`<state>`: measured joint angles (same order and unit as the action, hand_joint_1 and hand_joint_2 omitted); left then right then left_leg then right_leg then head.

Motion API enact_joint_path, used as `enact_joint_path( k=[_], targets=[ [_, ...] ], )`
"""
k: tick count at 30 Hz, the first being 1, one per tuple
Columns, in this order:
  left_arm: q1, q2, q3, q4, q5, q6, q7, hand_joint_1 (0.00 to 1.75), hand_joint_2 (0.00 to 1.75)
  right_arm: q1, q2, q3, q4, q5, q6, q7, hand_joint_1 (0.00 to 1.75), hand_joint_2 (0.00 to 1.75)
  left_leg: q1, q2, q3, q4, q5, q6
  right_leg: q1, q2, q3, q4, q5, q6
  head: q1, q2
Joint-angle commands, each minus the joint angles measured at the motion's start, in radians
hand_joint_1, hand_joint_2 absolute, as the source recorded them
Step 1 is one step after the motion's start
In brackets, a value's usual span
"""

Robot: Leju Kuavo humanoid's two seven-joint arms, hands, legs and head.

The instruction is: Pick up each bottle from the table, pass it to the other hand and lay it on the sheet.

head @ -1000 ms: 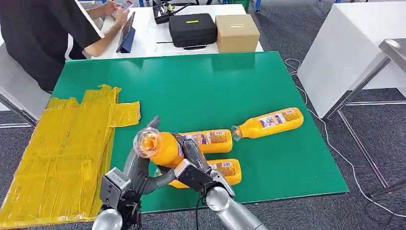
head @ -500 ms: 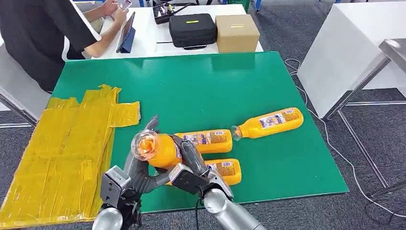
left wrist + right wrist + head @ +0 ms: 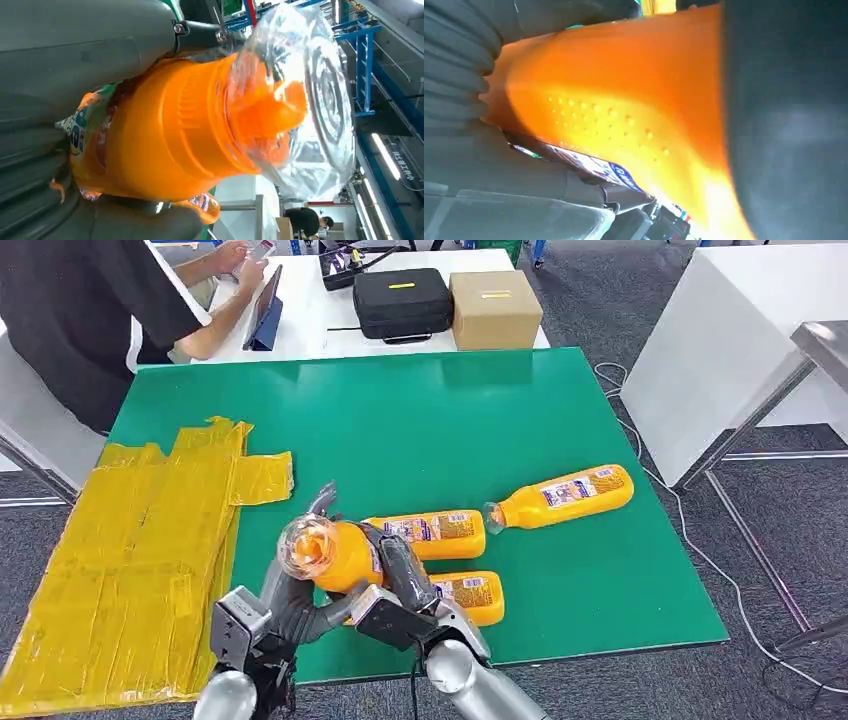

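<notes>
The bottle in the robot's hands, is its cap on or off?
On. The held bottle wears a clear cap over its orange neck.

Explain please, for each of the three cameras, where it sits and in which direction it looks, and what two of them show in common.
Head view: high on the body, looking forward and down at the green table; left hand and right hand enter from below.
Left wrist view: behind the left hand, facing the held bottle cap.
Right wrist view: behind the right hand, against the bottle's orange body.
All views share this bottle.
</notes>
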<state>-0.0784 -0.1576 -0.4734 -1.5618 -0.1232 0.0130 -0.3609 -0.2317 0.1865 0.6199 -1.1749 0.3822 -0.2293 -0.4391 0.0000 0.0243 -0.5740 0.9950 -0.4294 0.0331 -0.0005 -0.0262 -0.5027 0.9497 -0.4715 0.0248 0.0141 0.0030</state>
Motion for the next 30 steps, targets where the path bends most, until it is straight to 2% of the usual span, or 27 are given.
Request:
enact_joint_path(
  k=[1,11,20,21,22,26,30],
  targets=[
    [-0.054,0.009,-0.025,0.069,0.020,-0.020,-0.010,1.75,1.75,-0.008,-0.023,0.011,0.014,0.001,0.019,0.005,1.75,1.75,0.000,-0.003,0.002,-0.001,0.000,-0.001,0.000,0.000,0.002,-0.001,-0.001,0.000,0.000,0.000],
    [-0.056,0.009,-0.012,0.072,0.042,-0.023,-0.016,1.75,1.75,-0.002,-0.029,-0.011,-0.006,-0.017,0.015,-0.007,1.75,1.75,0.000,-0.003,0.001,-0.001,0.000,-0.001,-0.001,0.000,0.001,-0.001,0.000,0.000,0.000,0.000],
    [-0.043,0.002,0.033,0.055,0.056,-0.025,-0.024,1.75,1.75,0.020,-0.056,-0.037,-0.093,-0.018,-0.014,-0.021,1.75,1.75,0.000,-0.004,0.002,-0.001,0.000,-0.002,-0.001,0.000,0.003,-0.001,-0.001,0.000,0.000,0.000],
    [-0.039,0.006,0.043,0.048,0.064,-0.033,-0.026,1.75,1.75,0.030,-0.067,-0.035,-0.121,-0.012,-0.021,-0.021,1.43,1.75,0.000,-0.003,0.001,-0.001,0.000,-0.002,-0.001,0.000,0.002,-0.001,-0.001,0.000,0.000,0.000],
    [-0.035,0.005,0.054,0.043,0.074,-0.038,-0.032,1.75,1.75,0.038,-0.072,-0.033,-0.142,0.011,-0.050,-0.033,0.03,1.75,0.000,-0.004,0.002,-0.001,-0.001,-0.002,-0.001,0.000,0.003,-0.001,-0.001,0.000,0.000,0.000],
    [0.005,0.009,0.141,-0.021,0.075,-0.022,-0.054,1.75,1.75,0.089,-0.113,-0.022,-0.274,0.048,-0.082,-0.040,0.00,1.75,0.000,-0.002,0.001,0.000,-0.001,-0.001,-0.001,0.001,0.001,0.000,-0.001,0.000,0.000,0.000],
    [0.040,0.023,0.189,-0.063,0.088,-0.029,-0.064,1.75,1.75,0.107,-0.142,-0.014,-0.331,0.073,-0.094,-0.041,0.00,1.75,0.000,-0.001,0.002,-0.001,-0.001,-0.002,-0.001,0.003,0.002,-0.001,-0.001,0.000,0.000,0.000]
  ],
)
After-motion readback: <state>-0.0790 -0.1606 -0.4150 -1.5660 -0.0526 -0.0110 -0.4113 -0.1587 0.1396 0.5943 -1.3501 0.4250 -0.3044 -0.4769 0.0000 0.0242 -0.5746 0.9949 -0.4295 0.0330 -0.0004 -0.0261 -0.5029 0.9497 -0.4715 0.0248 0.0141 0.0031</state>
